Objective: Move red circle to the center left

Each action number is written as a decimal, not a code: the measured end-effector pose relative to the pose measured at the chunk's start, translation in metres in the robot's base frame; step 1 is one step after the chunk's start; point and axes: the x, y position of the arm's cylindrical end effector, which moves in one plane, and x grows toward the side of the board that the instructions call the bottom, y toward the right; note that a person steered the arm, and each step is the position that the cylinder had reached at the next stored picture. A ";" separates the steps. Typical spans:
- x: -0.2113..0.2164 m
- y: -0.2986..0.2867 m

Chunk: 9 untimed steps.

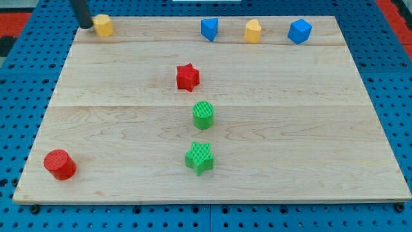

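The red circle point(60, 164) is a short red cylinder near the board's bottom left corner. My tip point(85, 26) is at the view's top left, at the board's top left corner, just left of a yellow block point(103, 25). The tip is far from the red circle, almost the whole height of the board above it. The wooden board point(290, 129) fills most of the view.
A red star point(187, 77) sits above centre. A green circle point(203, 115) and a green star point(199, 158) stand below it. Along the top edge are a blue block point(209, 29), a yellow heart point(253, 31) and a blue block point(299, 31).
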 end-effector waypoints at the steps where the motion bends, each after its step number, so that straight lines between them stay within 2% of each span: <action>1: 0.023 0.091; 2: 0.031 0.116; 3: 0.075 0.043; 4: 0.195 0.042; 5: 0.305 0.078; 6: 0.395 0.067; 7: 0.393 -0.009; 8: 0.356 -0.029; 9: 0.321 0.000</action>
